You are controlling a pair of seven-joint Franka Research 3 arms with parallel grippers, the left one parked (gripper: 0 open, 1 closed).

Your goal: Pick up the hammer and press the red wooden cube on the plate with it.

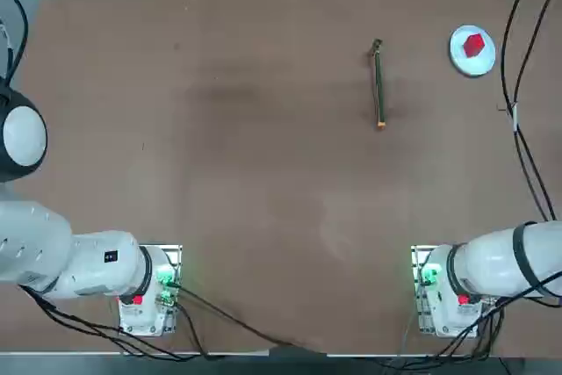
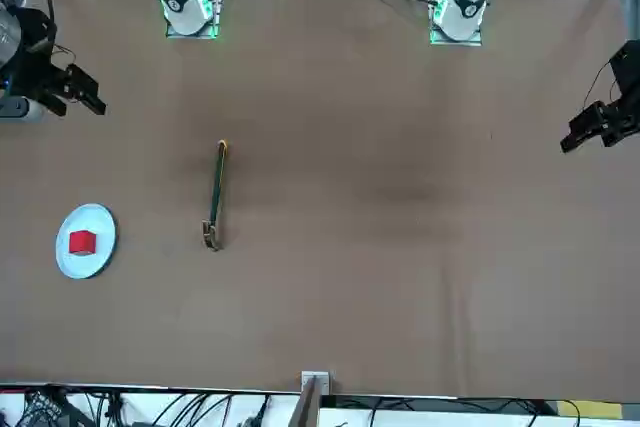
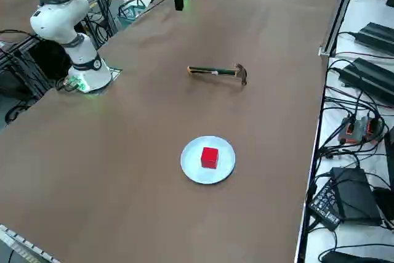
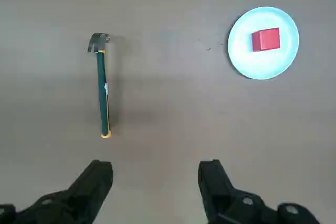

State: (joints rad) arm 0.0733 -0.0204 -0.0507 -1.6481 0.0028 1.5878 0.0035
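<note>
My end effector (image 4: 156,182) hangs over bare counter (image 4: 168,108), fingers spread wide with nothing between them. In the wrist view only the two dark fingertips (image 4: 97,179) show at the bottom edge; the rest is cut off. In the front view it sits at the left edge, mid-upper, a dark clump partly cropped; fingers hard to make out there. In the side view it is a dark shape at the top centre, cut by the frame. In the top view it barely pokes in at the top right corner.

The hammer (image 1: 378,82) lies flat on the counter, upper right of centre in the top view, handle running up-down, head at the upper end, orange tip at the lower end. In the wrist view it is in the left half, well apart from my fingertips. Head shape is small and hard to read in top and front views; clearer in the side view.

The plate (image 1: 472,50) is at upper right in the top view, near the counter's edge, well apart from the hammer. The red wooden cube (image 1: 474,45) sits on it, roughly centred. Black cables (image 1: 518,120) run down the right edge of the top view, near the plate.

My arm's base (image 1: 443,292) is at lower right in the top view; the arm itself runs off the right edge.
</note>
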